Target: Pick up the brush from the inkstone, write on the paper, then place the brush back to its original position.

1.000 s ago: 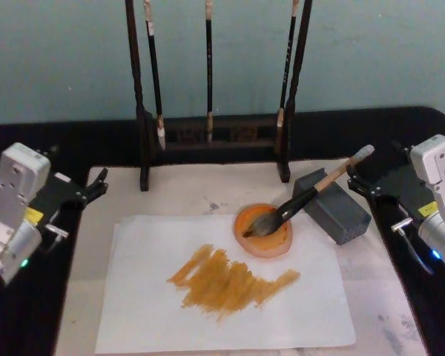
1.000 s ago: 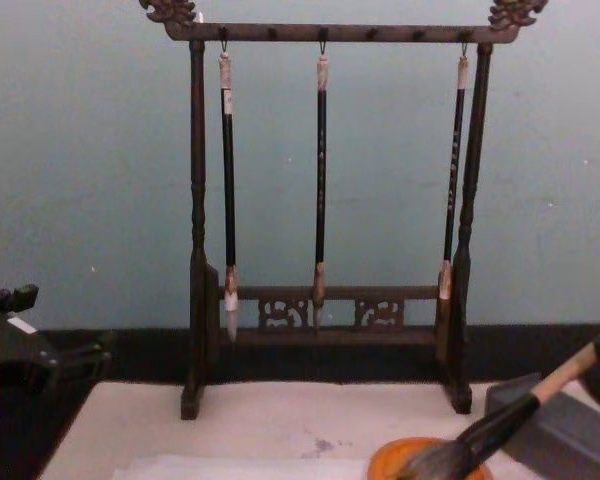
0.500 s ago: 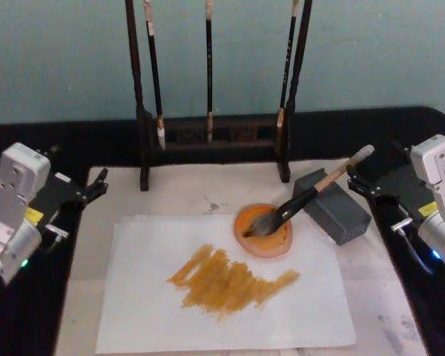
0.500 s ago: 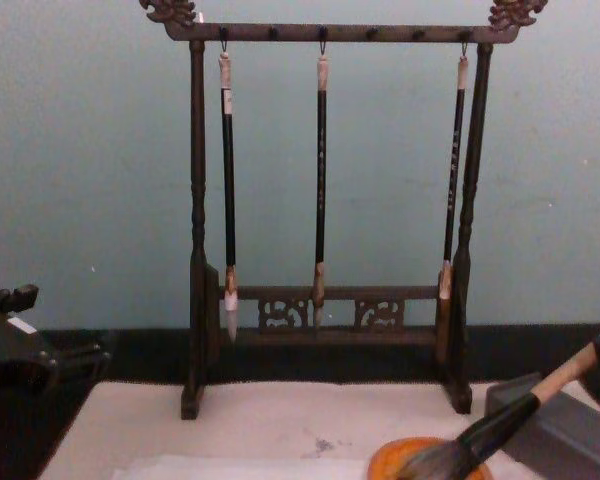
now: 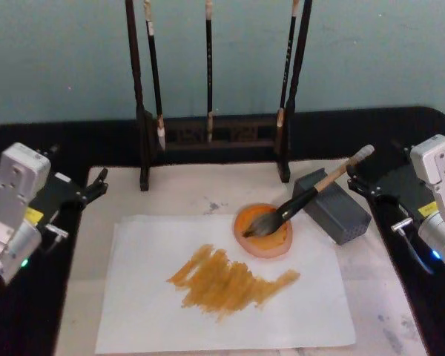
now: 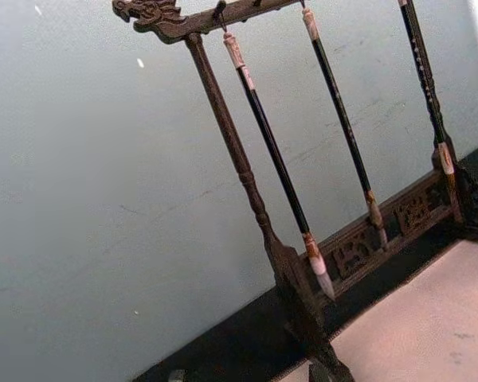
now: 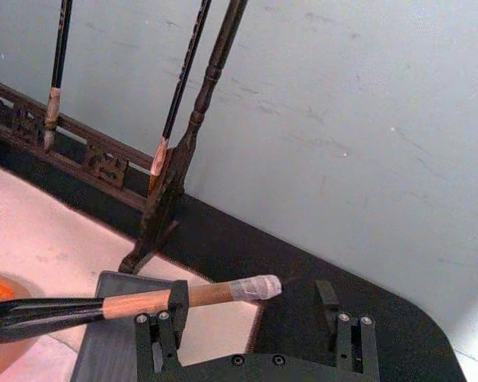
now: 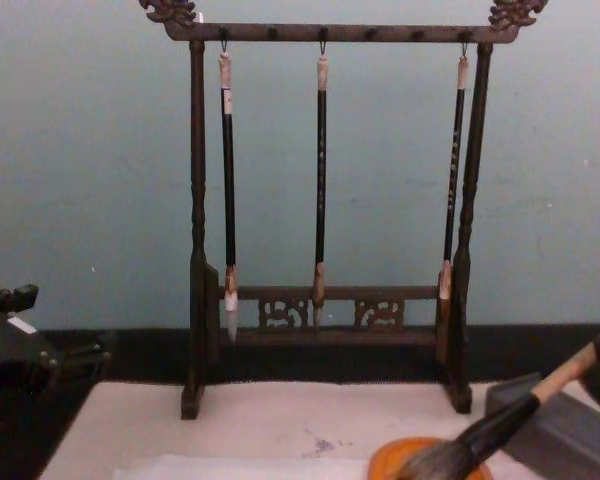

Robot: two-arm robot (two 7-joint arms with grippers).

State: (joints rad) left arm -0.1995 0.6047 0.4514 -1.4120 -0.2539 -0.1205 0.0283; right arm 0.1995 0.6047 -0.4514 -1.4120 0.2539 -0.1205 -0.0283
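Chest view: btm edge cuts the orange dish (image 8: 385, 460) and the bristles of the brush (image 8: 505, 422); the paper (image 8: 230, 470) is 1 thin strip. Head view: top edge cuts the rack (image 5: 144, 148) and its 3 thin brushes (image 5: 208, 67). Right wrist view: bristles out of pic; 1 finger (image 7: 178, 298) of the right gripper (image 7: 252, 294) covers part of handle.

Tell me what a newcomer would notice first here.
A broad ochre paint patch marks the white paper sheet. At its corner the thick pale-handled brush rests its bristles in a round orange dish, the open right gripper near its handle end. A dark wooden brush rack stands behind.
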